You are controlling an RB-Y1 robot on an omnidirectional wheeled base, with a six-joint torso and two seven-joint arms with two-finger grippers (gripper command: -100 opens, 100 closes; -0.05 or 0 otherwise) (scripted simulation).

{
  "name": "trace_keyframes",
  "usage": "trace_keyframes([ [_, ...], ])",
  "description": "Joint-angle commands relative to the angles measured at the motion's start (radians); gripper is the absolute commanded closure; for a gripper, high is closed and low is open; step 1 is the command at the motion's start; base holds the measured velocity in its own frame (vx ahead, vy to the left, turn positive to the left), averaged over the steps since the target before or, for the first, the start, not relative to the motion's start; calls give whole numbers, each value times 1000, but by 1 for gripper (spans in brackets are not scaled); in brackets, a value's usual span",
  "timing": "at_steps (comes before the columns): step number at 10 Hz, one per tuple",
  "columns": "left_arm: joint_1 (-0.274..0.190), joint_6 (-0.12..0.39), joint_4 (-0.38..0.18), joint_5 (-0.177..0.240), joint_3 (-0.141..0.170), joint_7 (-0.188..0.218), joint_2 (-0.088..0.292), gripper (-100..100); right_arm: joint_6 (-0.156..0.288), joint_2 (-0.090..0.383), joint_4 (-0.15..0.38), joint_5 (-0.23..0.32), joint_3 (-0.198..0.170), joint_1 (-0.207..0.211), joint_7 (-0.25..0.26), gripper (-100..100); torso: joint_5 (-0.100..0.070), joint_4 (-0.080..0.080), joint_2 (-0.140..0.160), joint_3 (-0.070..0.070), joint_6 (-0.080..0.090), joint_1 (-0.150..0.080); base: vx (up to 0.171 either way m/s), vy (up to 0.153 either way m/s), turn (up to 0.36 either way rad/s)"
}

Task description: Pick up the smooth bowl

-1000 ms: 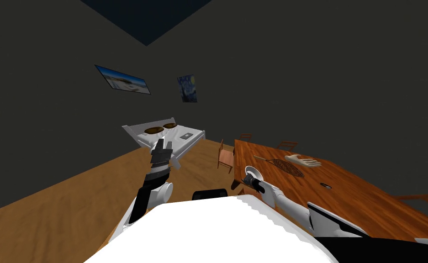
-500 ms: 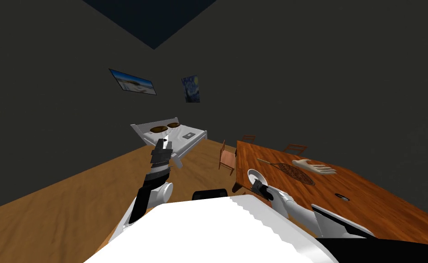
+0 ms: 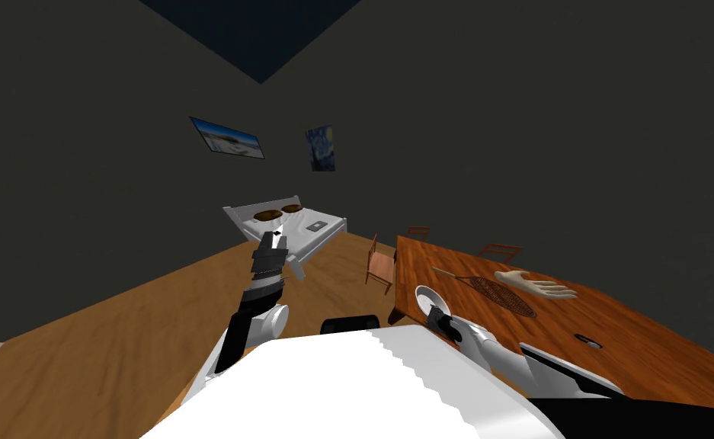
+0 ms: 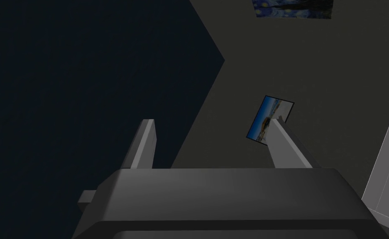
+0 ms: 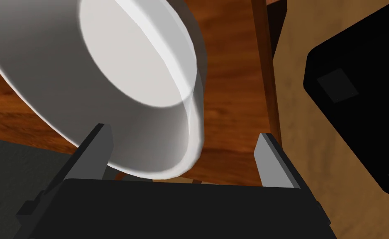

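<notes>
A wooden table (image 3: 637,335) stands at the robot's right. The smooth bowl (image 3: 426,297) is plain white and sits on the table at the corner nearest the robot, close to the edge.

The right gripper (image 5: 182,130) reaches in at that corner. Its two thin grey fingers are spread wide. In the right wrist view the bowl's outer wall and rim lie in the gap between them. One finger crosses in front of the bowl's wall, and whether it touches cannot be told. The other finger stands apart from the rim, over bare wood.

Farther along the table lie a round mesh skimmer (image 3: 504,296) with a thin handle and, just beside it, a pale model hand (image 3: 538,286). A small dark ring (image 3: 587,340) lies well apart from both, toward the table's middle. A wooden chair (image 3: 379,264) stands on the floor near the table edge that runs past the bowl's corner.

The left gripper (image 4: 213,120) is held up in the air at the robot's left, well away from the table. Its fingers are spread and hold nothing. Across the room a white bed (image 3: 290,225) stands against the dark wall.
</notes>
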State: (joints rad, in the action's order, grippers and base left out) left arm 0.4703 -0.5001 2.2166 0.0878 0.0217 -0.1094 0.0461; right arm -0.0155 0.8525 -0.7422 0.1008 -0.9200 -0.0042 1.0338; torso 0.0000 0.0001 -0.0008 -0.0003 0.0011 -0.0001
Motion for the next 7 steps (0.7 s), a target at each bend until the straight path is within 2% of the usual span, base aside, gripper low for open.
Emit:
trace_keyframes([
  [1,0,0,0,0,0,0,0,0,14,-34,20,16,13,-8,0,-100,0,0,0,0,0,0,-9,-47,48],
  [4,0,0,0,0,0,0,0,0,43,-102,61,49,40,-23,-1,-100,-1,0,2,1,0,-6,-23,-97,64],
  [5,0,0,0,0,0,0,0,0,34,-91,53,46,42,-15,3,-100,-1,0,2,1,0,-6,-7,-37,17],
  [6,0,0,0,0,0,0,0,0,37,-93,54,47,43,-16,3,100,-1,0,1,1,0,-3,-1,-8,-2],
  [7,0,0,0,0,0,0,0,0,37,-93,54,47,43,-16,3,100,0,0,1,0,0,-1,0,0,0],
])
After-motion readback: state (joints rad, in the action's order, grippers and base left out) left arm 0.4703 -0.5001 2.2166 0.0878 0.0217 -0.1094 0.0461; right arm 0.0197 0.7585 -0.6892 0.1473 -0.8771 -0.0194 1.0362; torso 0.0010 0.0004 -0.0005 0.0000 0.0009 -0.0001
